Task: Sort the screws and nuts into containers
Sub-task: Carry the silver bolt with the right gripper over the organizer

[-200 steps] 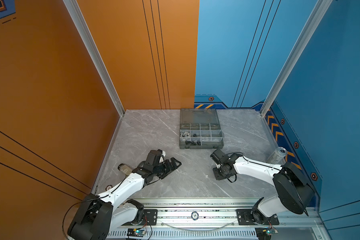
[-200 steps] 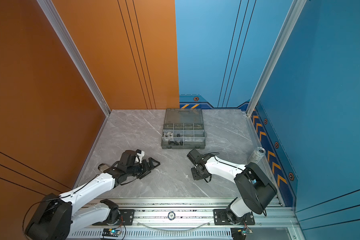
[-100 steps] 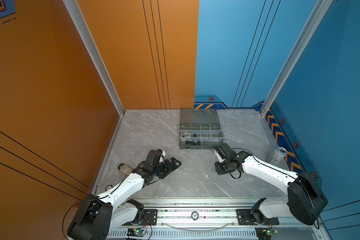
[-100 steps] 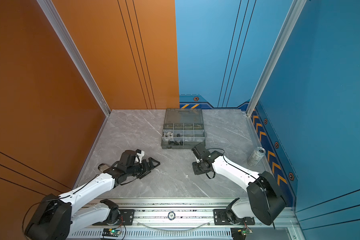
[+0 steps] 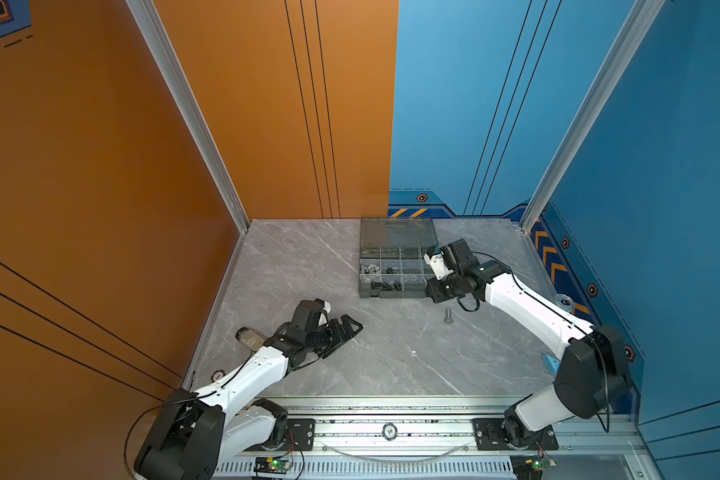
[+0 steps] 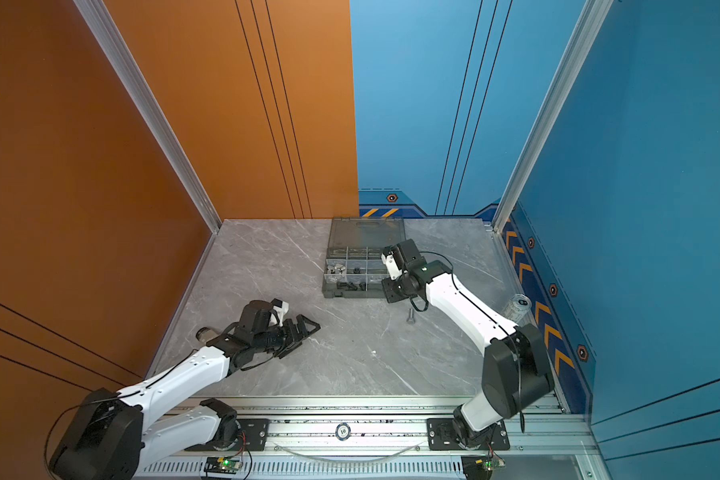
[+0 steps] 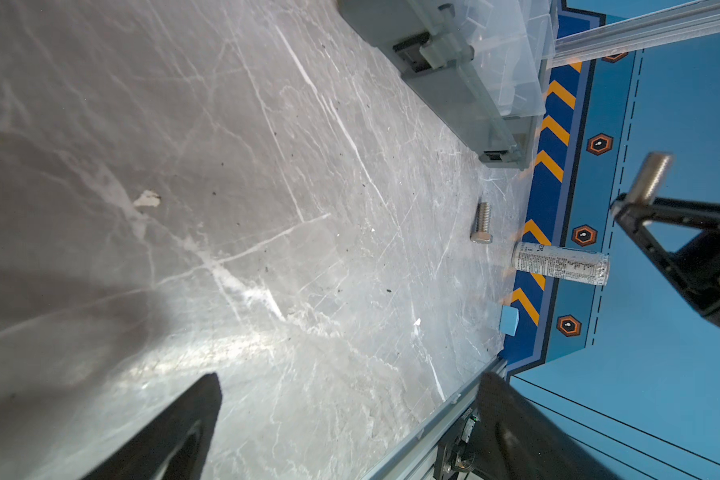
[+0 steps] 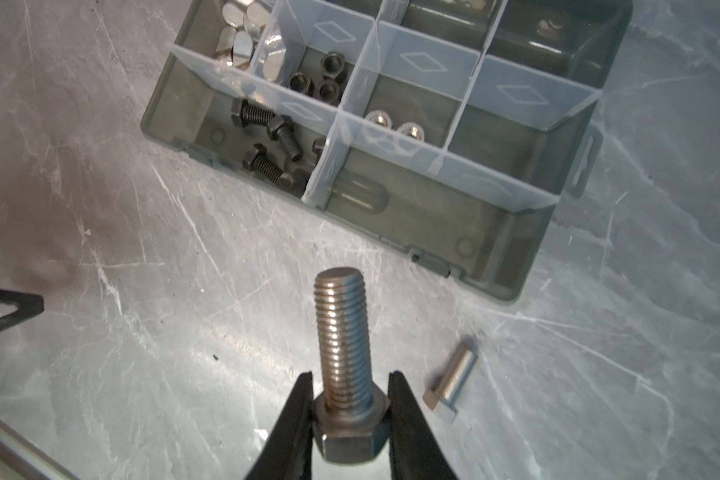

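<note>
Though mostly sorted into the smoky grey organizer box, unfinished. Clamping one long silver hex bolt by its head in right gripper, leaving second silver bolt loose on tabletop. Holding nothing in wide-open left gripper.

The right wrist view's edge cuts off the fingers of the right claw and the farther compartments of the box, and a divider hides part of one black screw. The left claw has its fingers blurred and cropped in the left wrist view. In both top views the box's contents are too small to tell apart, and in a top view the right arm covers part of the can.
</note>
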### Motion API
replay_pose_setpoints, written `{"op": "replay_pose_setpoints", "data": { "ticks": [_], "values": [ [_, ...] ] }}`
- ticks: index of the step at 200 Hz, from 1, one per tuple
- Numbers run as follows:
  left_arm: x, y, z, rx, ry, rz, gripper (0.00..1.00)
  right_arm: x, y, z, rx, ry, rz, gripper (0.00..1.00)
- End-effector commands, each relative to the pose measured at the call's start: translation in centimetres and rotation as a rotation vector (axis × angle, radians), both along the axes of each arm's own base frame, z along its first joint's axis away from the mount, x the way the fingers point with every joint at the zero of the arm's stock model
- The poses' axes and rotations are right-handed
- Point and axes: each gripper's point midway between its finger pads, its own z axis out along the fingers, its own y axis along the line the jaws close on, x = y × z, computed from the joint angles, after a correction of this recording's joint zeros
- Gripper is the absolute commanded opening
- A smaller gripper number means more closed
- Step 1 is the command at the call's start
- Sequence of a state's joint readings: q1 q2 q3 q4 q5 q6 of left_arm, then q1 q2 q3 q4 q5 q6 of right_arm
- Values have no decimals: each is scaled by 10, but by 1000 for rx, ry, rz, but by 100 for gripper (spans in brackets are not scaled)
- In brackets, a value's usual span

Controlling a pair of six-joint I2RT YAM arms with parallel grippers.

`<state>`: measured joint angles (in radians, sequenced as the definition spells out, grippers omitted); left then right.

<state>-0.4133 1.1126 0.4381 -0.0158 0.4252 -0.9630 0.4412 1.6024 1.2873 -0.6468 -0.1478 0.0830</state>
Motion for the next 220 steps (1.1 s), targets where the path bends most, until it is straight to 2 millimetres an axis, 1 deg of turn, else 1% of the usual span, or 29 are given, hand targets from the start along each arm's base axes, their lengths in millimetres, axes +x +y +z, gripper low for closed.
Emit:
{"op": "replay_pose_setpoints", "data": {
  "ticks": [1, 39, 77, 126, 179, 220],
  "values": [
    [-4, -3, 4, -5, 4, -14, 98, 12, 4, -4, -5, 38, 39, 0],
    [-4, -3, 4, 1, 7, -15, 98, 38, 13, -13, -7, 68, 25, 0],
    [-4, -3, 4, 2, 6, -15, 98, 52, 20, -27, -15, 99, 17, 0],
    [-4, -4, 4, -2, 3, -16, 98, 56, 18, -45, -53, 121, 15, 0],
    [-4, -6, 4, -4, 0, -19, 98, 61, 12, -50, -110, 99, 14, 0],
    [-3, -7, 3, -6, 4, -24, 98, 65, 11, -60, -139, 94, 13, 0]
  ]
}}
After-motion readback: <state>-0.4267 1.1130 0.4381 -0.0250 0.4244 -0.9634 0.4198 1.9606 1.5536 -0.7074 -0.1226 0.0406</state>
